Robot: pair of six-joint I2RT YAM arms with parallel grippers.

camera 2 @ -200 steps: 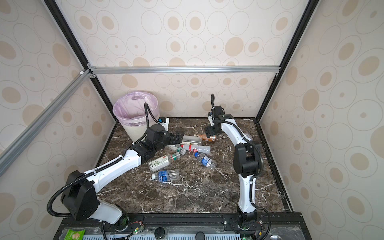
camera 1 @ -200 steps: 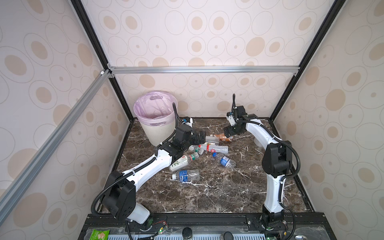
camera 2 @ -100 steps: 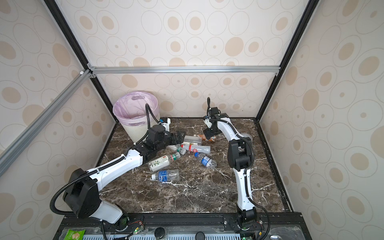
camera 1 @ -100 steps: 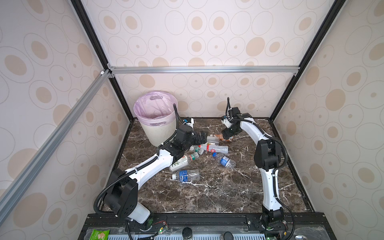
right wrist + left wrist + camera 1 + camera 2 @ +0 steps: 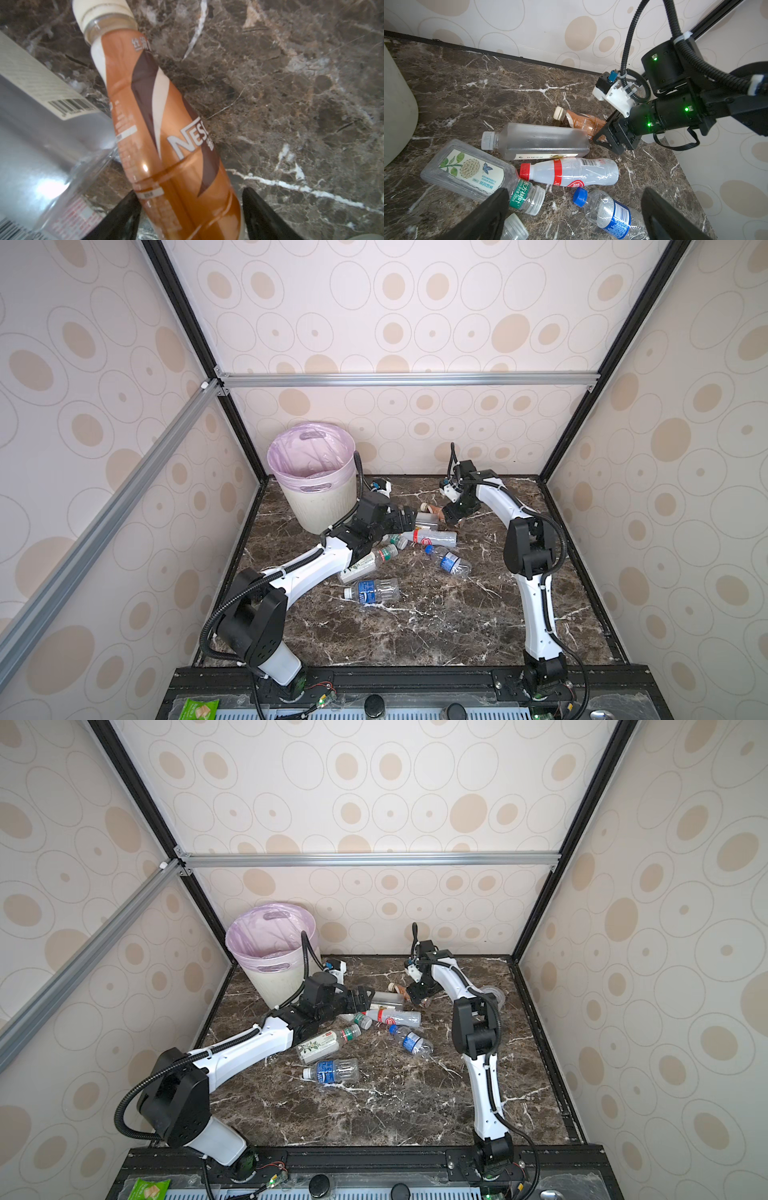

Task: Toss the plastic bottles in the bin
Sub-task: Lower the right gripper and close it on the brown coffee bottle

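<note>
While the left tool (image 5: 574,194) hovers wide, the right tool (image 5: 190,192), angled down, loosely straddles the brown bottle (image 5: 158,124)

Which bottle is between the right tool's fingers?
The brown bottle with the cream cap; the right tool straddles its bottom end. The frosted bottle beside it is outside.

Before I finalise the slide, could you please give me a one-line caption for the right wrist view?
Right gripper straddles the brown bottle lying on the marble table, jaws not yet clamped.
</note>
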